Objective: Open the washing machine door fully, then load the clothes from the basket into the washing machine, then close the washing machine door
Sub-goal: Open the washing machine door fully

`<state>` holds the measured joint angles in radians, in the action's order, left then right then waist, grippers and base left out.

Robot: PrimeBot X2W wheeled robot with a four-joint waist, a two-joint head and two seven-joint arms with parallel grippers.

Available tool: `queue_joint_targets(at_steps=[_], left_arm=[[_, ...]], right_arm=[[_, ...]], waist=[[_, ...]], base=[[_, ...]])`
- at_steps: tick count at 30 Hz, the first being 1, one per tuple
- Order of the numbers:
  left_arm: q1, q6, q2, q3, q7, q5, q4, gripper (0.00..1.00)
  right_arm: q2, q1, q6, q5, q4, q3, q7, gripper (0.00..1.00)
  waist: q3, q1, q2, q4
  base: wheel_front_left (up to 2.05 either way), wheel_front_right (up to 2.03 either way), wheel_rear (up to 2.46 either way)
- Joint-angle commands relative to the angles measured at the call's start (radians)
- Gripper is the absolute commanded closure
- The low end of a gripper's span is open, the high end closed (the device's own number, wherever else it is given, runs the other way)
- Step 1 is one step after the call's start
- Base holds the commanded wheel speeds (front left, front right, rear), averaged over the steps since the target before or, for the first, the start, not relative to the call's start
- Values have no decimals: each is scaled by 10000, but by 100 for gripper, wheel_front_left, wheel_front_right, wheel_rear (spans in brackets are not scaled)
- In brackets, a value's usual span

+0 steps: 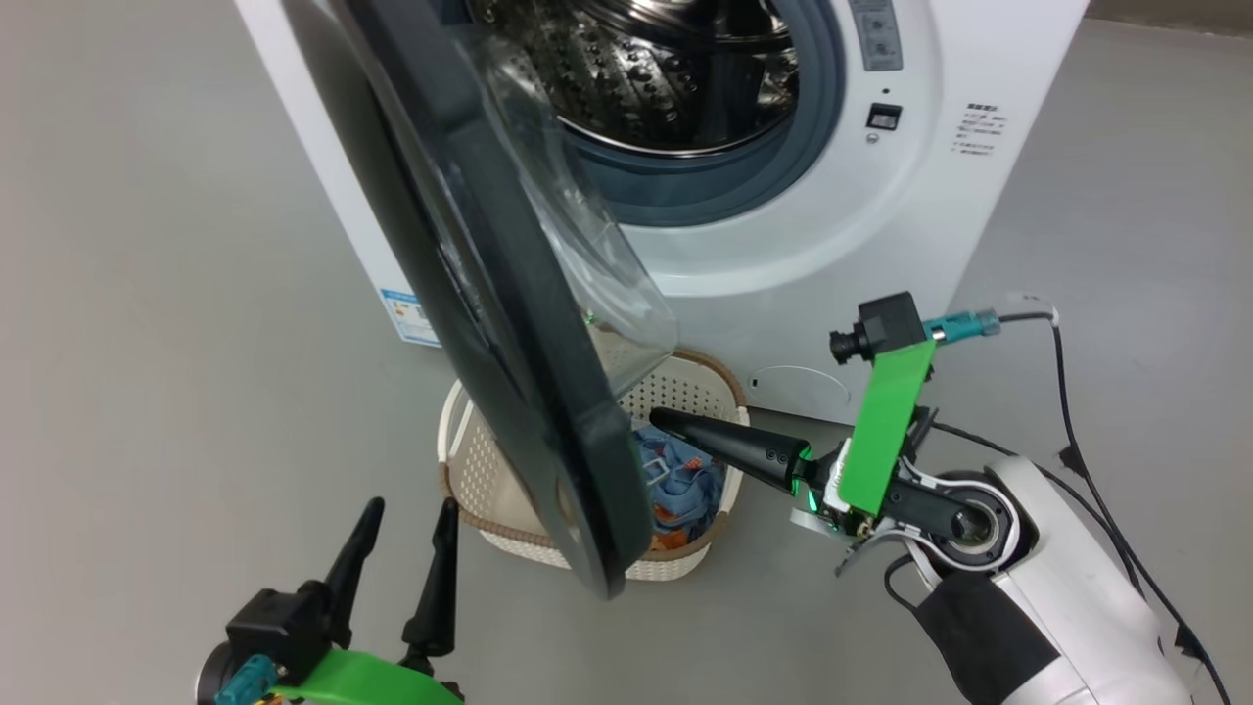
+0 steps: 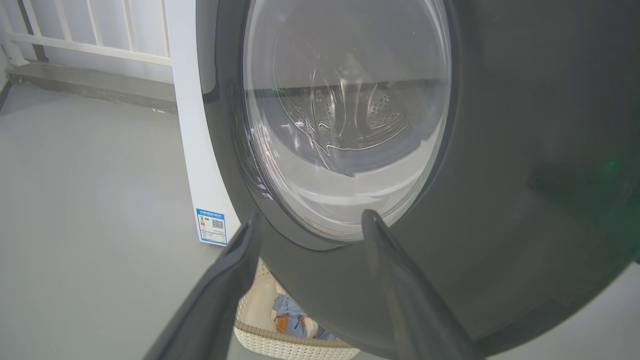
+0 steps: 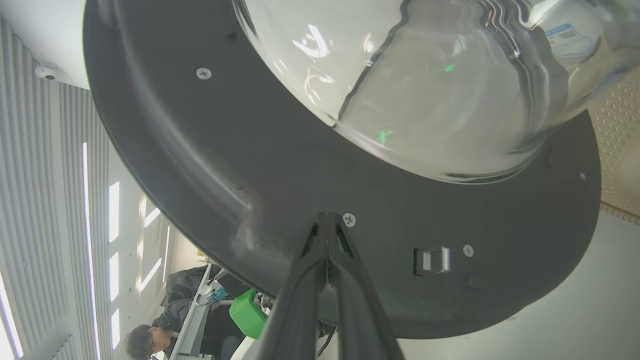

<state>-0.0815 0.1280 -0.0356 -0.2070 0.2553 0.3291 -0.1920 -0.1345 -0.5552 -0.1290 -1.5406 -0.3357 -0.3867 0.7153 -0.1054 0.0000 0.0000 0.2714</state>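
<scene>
- Left hand (image 1: 411, 504) sits down low, fingers spread wide, holding nothing, just outside the door (image 1: 489, 323).
- Right hand (image 1: 658, 418) is clenched shut and empty, tips up against the door's inner face, over the basket (image 1: 480, 485).
- Door hangs partway open off the washer (image 1: 832, 225).
- Clothes (image 1: 680, 485) are in the basket, on the floor (image 1: 147, 343) right at the washer's front.

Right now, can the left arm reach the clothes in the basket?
Probably not. The washing machine door hangs part-open over the basket, between the open left gripper and the clothes. The shut right gripper, on the door's inner side, looks better placed.
</scene>
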Motion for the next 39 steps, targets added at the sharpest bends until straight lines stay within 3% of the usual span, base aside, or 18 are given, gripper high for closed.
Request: queue_joint_targets(at_steps=[1,11,24,39], left_arm=[[-115,15,-146,409,65,-85,154,0],[177,24,-146,841,65,-234,65,0],[665,26,-225,1366,65,-387,190,0],[981,26,-264,1563,65,-428,270,0]], right_arm=[[55,136,-17,148,278,-80,-176,0],[-559,1077,-17,371,366,-118,-1287,0],[-1691,2587,-17,774,268,-81,-3544,0],[-3145,3131,-17,2156,-137,-1475,-7705,0]], waist=[[121,0,0,-174],[527,0,0,-962],[840,0,0,-1670],[921,0,0,-1988]], base=[[0,0,0],[0,0,0],[0,0,0],[0,0,0]])
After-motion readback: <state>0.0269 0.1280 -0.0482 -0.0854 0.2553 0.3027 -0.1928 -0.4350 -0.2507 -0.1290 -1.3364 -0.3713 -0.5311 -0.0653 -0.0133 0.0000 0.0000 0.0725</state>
